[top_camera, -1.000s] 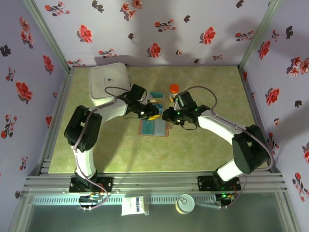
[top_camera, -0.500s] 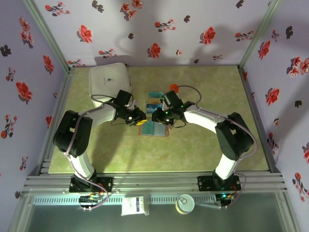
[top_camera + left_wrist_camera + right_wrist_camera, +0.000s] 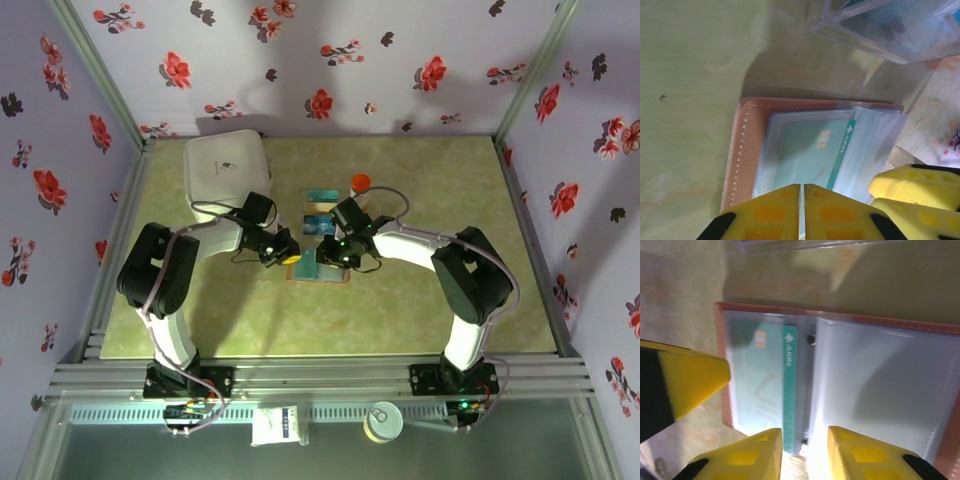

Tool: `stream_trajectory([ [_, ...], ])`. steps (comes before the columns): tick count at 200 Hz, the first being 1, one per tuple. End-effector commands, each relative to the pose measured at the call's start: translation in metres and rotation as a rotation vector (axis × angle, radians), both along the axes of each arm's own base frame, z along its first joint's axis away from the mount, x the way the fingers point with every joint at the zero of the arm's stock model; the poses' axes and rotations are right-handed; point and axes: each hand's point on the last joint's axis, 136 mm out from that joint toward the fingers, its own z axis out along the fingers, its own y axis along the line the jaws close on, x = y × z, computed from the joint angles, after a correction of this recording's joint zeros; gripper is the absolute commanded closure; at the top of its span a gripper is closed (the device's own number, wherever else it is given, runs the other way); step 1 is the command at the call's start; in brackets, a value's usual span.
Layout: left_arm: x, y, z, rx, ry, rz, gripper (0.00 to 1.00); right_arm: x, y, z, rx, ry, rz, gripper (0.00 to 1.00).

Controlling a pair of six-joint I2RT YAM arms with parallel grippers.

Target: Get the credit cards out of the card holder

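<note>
- The card holder (image 3: pixel 312 268) lies open and flat on the green table (image 3: pixel 430 300), near the middle, with both grippers low over its far edge
- In the top view the left gripper (image 3: pixel 291 255) is at about 10 o'clock of the holder and the right gripper (image 3: pixel 331 252) at about 1 o'clock; the two tips are close to each other
- In the left wrist view the left gripper (image 3: pixel 801 189) has its two yellow fingers pressed together with only a thin line between them; it is closed, and I cannot tell if it pinches something
- Directly at 12 o'clock of these fingers lies the card holder (image 3: pixel 740 150), and one teal card (image 3: pixel 807 155) with a green stripe sits under its clear sleeve
- In the right wrist view the right gripper (image 3: pixel 805 440) has a narrow gap between the fingers and holds nothing; it is above the middle fold of the card holder (image 3: pixel 880 375)
- The same card (image 3: pixel 762 370) is in the left panel, at about 11 o'clock of the right gripper
- A finger of the left gripper (image 3: pixel 685 375) comes in at 9 o'clock, just beside the rim of the holder
- A clear plastic box (image 3: pixel 880 25) stands just beyond the holder, at 1 o'clock of the left gripper
- Loose teal-blue cards (image 3: pixel 321 196) lie at 12 o'clock of the holder
- An orange-capped bottle (image 3: pixel 361 183) is at 1 o'clock, and a white square container (image 3: pixel 228 170) at 10 o'clock, well apart
</note>
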Motion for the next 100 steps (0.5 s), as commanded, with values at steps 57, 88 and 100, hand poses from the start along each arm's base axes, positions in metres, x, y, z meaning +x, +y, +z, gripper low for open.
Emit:
stream_trajectory([
  [57, -0.007, 0.006, -0.006, 0.020, -0.001, -0.010, 0.92, -0.002, -0.011, 0.003, -0.062, -0.026, 0.003, 0.70],
  [88, -0.004, 0.010, -0.003, 0.044, -0.024, -0.012, 0.93, 0.003, 0.003, 0.019, 0.005, -0.035, 0.008, 0.70],
  [100, -0.004, 0.010, -0.005, 0.051, -0.024, -0.015, 0.94, 0.003, 0.010, 0.022, 0.036, -0.027, 0.007, 0.70],
])
